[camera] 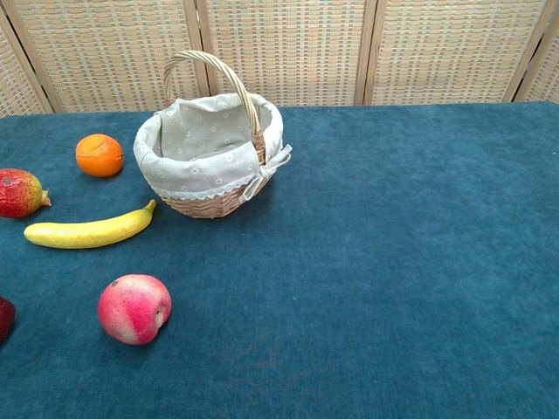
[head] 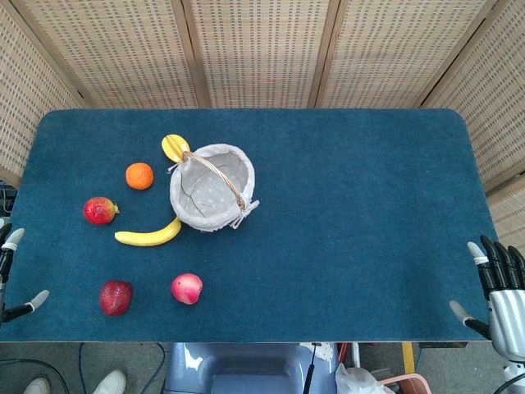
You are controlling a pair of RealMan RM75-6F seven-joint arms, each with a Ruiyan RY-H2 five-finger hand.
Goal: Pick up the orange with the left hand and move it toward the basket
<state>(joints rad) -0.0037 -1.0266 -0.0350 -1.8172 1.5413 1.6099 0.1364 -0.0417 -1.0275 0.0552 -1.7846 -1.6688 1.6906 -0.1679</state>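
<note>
The orange lies on the blue table, just left of the cloth-lined wicker basket; in the chest view the orange sits left of the basket, apart from it. My left hand shows only at the left edge near the table's front, fingers spread, holding nothing, far from the orange. At the front right corner my right hand is spread and holds nothing. Neither hand appears in the chest view.
A banana lies in front of the basket. A pomegranate sits left of it. A dark red apple and a pink peach lie near the front edge. A yellow fruit sits behind the basket.
</note>
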